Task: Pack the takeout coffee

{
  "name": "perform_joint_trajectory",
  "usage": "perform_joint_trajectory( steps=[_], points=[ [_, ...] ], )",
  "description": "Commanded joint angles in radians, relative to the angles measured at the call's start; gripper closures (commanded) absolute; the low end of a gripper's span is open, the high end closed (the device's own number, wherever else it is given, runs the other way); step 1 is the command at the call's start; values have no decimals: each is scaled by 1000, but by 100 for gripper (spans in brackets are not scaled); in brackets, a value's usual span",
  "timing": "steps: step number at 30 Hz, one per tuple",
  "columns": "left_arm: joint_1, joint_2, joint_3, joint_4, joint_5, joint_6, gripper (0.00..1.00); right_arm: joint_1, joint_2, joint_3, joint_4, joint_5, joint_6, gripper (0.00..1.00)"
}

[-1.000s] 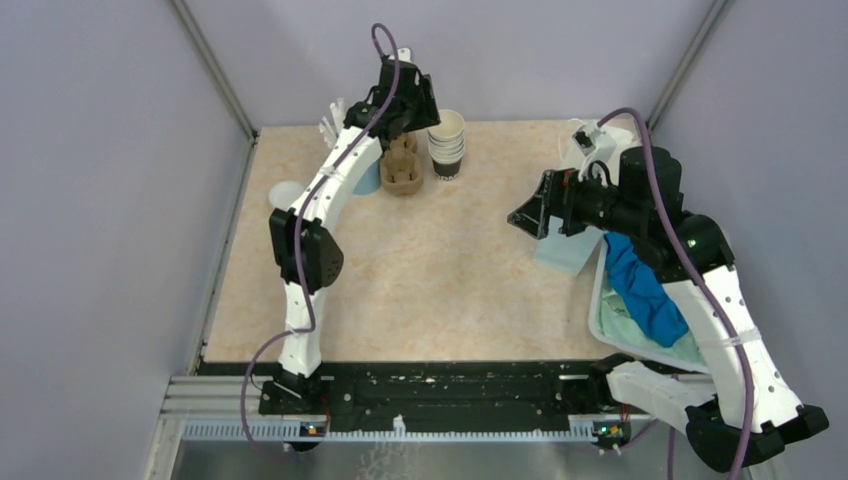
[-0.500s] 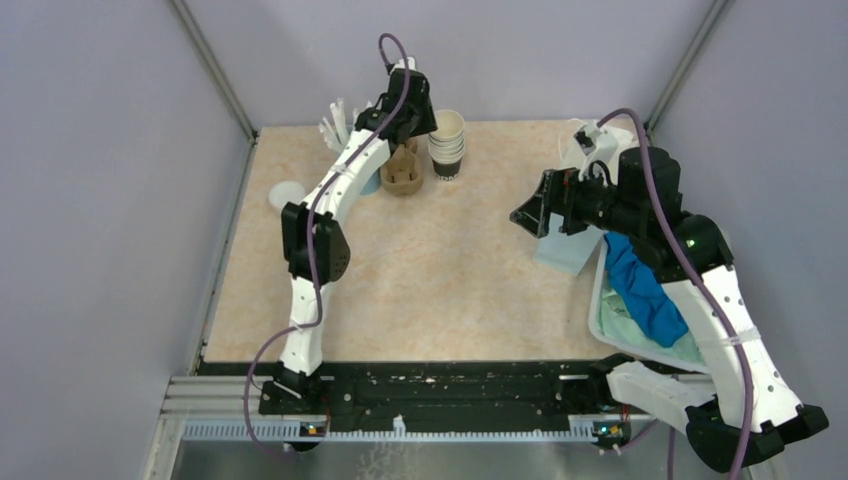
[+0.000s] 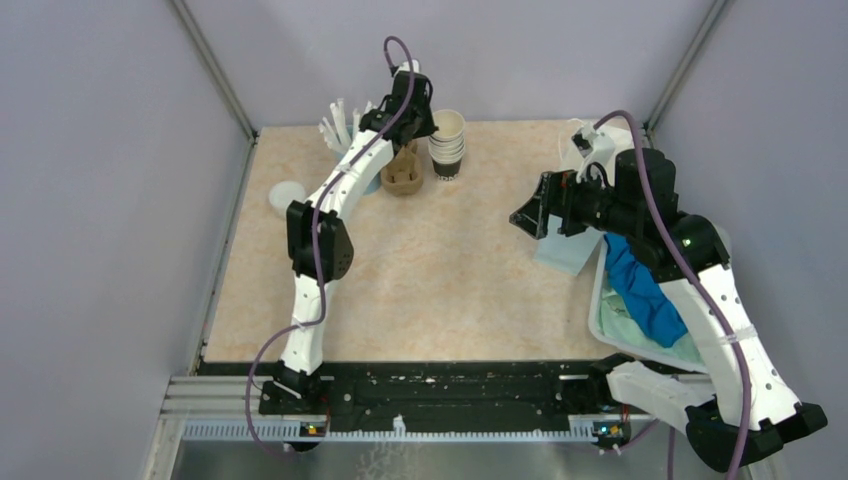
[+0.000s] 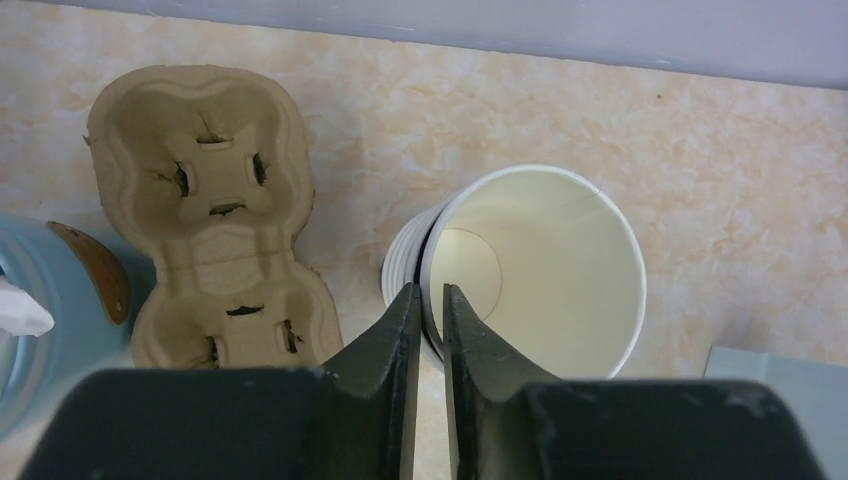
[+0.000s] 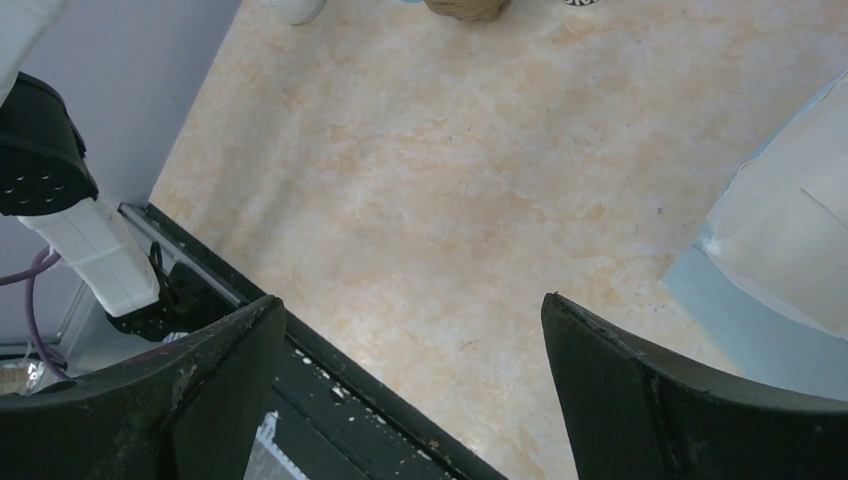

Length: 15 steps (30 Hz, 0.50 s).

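Whereas the earlier frame showed it wider, the left tool point(image 4: 427, 292) has narrowed astride the near wall of the top cup in the white cup stack point(image 4: 540, 270) at the far counter point(image 3: 440, 270) edge; clamping cannot be confirmed. The right tool point(image 5: 410, 305) stays wide. A 2-well carrier point(image 4: 200, 220) lies beside the stack. 1 tray point(image 3: 598, 300) holds blue cloth point(image 3: 640, 285). Grey walls surround.
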Motion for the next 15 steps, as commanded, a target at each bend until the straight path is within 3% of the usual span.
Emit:
perform_joint_trajectory(
  steps=[1,6,15],
  points=[
    [-9,1,53,57,-24,21,84,10,0,0,32,6,-12,1],
    [-11,-1,66,61,-27,27,95,10,0,-4,36,6,-10,1],
    [-10,-31,87,95,-14,21,100,10,-2,-4,41,7,-7,1]
  ],
)
